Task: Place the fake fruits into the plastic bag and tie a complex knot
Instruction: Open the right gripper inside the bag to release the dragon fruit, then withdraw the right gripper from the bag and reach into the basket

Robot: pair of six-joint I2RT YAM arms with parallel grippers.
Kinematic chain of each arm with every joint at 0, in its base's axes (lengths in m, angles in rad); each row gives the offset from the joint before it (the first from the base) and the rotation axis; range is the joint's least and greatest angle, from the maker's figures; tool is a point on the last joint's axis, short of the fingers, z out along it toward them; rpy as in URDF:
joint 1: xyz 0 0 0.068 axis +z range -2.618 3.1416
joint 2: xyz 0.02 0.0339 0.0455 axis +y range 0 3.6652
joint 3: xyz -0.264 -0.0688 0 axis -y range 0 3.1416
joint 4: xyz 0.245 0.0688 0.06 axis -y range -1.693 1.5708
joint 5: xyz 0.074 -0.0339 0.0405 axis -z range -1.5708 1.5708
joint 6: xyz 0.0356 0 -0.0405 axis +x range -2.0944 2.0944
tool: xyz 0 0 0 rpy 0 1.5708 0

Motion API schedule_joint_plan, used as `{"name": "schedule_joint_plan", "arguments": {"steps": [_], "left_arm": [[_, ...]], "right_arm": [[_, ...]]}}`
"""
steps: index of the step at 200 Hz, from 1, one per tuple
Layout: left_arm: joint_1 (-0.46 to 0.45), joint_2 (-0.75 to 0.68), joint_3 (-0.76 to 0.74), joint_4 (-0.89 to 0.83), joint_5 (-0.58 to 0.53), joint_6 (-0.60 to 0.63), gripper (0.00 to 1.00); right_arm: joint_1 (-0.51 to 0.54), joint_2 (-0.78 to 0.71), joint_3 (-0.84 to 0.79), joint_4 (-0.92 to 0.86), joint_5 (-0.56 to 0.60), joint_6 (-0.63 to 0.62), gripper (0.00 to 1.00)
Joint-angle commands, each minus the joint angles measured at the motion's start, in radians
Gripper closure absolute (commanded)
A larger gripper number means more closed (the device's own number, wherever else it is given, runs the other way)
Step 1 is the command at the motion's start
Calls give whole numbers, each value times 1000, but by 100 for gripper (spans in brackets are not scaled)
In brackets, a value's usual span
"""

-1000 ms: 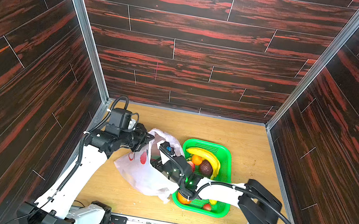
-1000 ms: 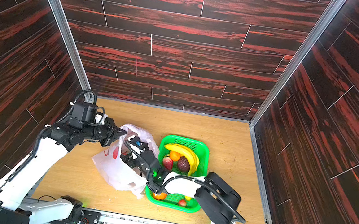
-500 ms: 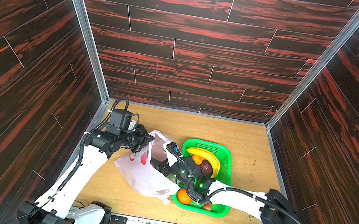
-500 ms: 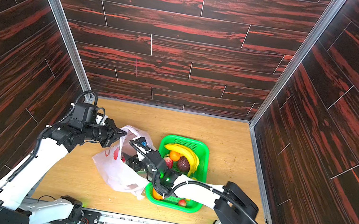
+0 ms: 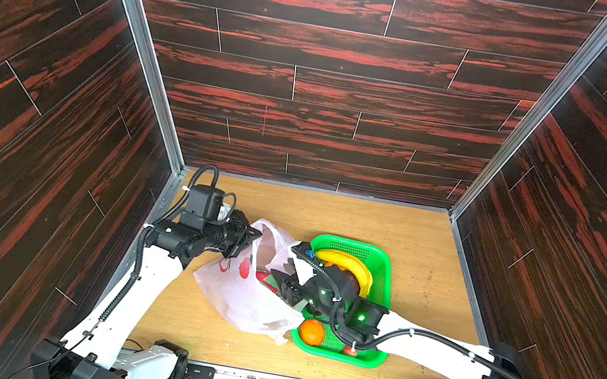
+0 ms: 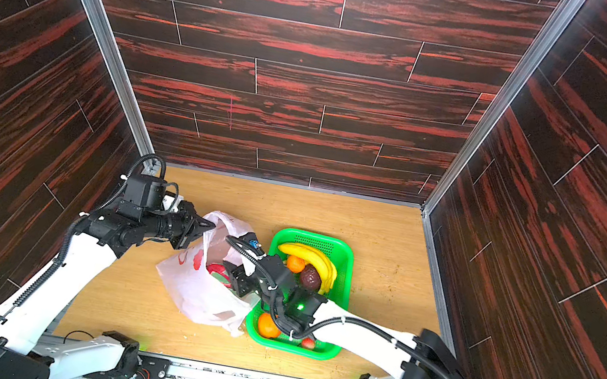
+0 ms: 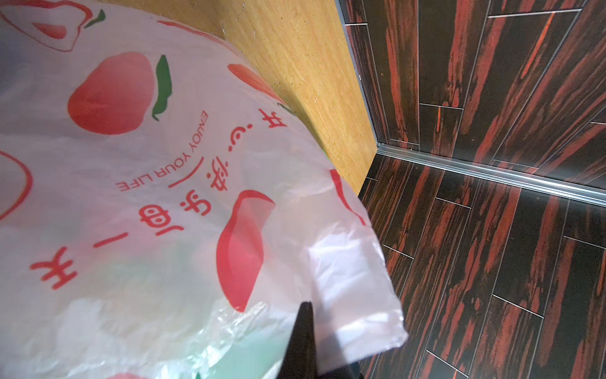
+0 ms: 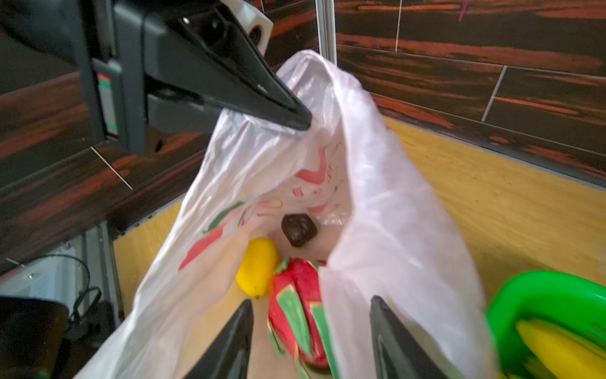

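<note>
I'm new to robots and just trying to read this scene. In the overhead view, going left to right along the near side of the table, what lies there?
plastic bag → orange → strawberry; the last two lie in the green basket.

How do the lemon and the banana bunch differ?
The lemon lies inside the plastic bag; the banana bunch lies in the green basket. The lemon is a single oval; the banana bunch is long and curved. The lemon sits beside the dragon fruit; the banana bunch beside an orange and a dark fruit. Both are glossy yellow.
</note>
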State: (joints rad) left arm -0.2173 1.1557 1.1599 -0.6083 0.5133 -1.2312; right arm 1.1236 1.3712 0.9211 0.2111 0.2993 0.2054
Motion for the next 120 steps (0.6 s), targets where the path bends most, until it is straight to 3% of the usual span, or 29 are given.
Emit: {"name": "schedule_joint_plan", "arguments": {"steps": [1, 71, 120], "left_arm": [[-4, 9, -12, 15, -12, -8, 100], [-4, 27, -13, 64, -26, -17, 100], [-4, 26, -14, 62, -24, -17, 100]], "right_arm": [[-12, -85, 76, -204, 16, 26, 43], [-99, -253, 147, -587, 8, 129, 43], [-230, -155, 137, -723, 44, 118, 46]]}}
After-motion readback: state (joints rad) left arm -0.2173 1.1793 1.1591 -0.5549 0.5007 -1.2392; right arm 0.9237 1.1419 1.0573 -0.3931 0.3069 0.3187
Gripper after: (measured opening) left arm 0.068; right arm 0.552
